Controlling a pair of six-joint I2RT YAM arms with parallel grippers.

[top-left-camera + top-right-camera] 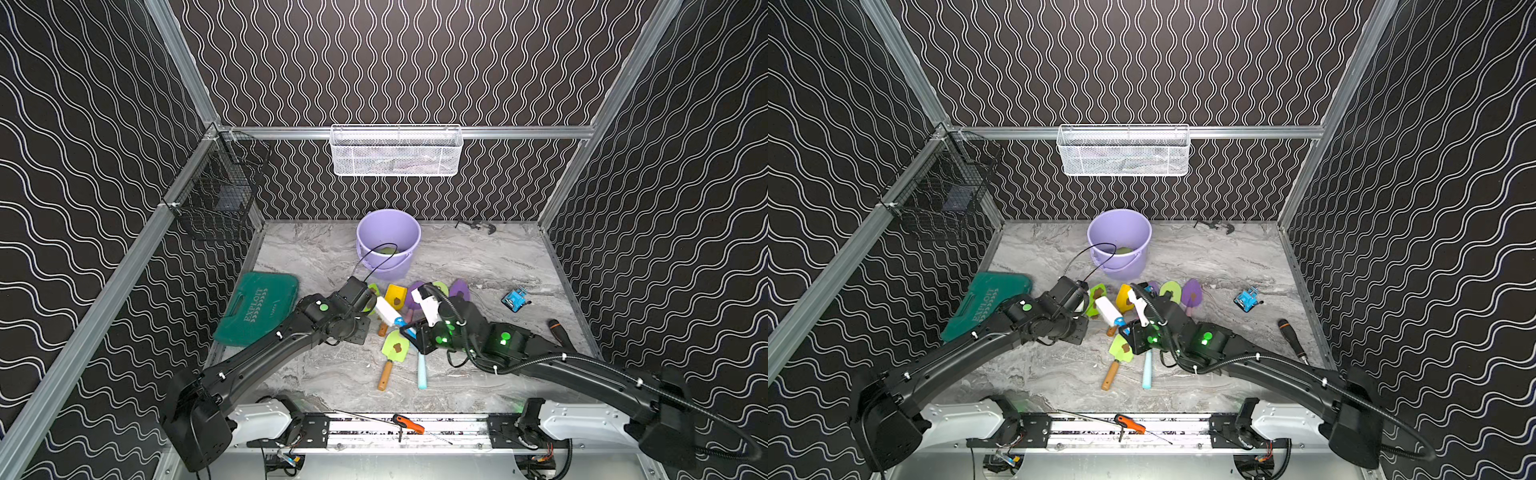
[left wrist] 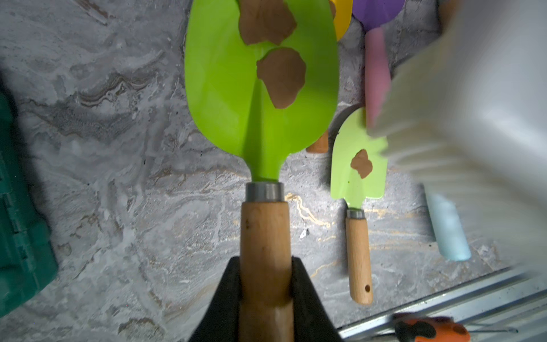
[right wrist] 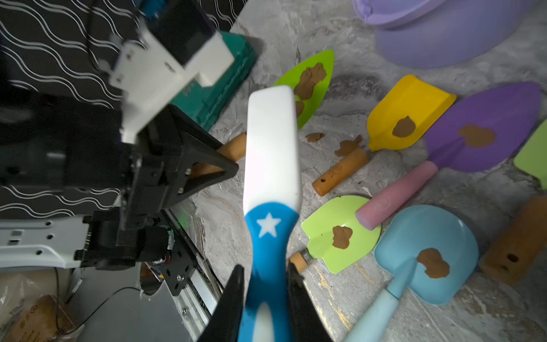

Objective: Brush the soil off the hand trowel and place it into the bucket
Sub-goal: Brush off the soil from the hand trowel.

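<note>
Over the grey marbled tabletop point(image 2: 118, 192) we hold the lime-green, wooden-handled hand trowel point(image 2: 225, 97), two flat brown soil clumps point(image 2: 281, 77) sitting on its blade. Our left gripper point(image 2: 265, 266) is clamped on the handle. Our right gripper point(image 3: 266, 275) grips the white-and-blue plastic brush point(image 3: 272, 142) just beside it. We judge brushing is about to start: bristles must sweep the blade before we carry it to the lilac plastic bucket point(image 1: 409, 259) beyond.

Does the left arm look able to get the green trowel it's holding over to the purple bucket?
Probably yes: the bucket stands open just beyond the left hand and its trowel, with nothing standing between them.
</note>
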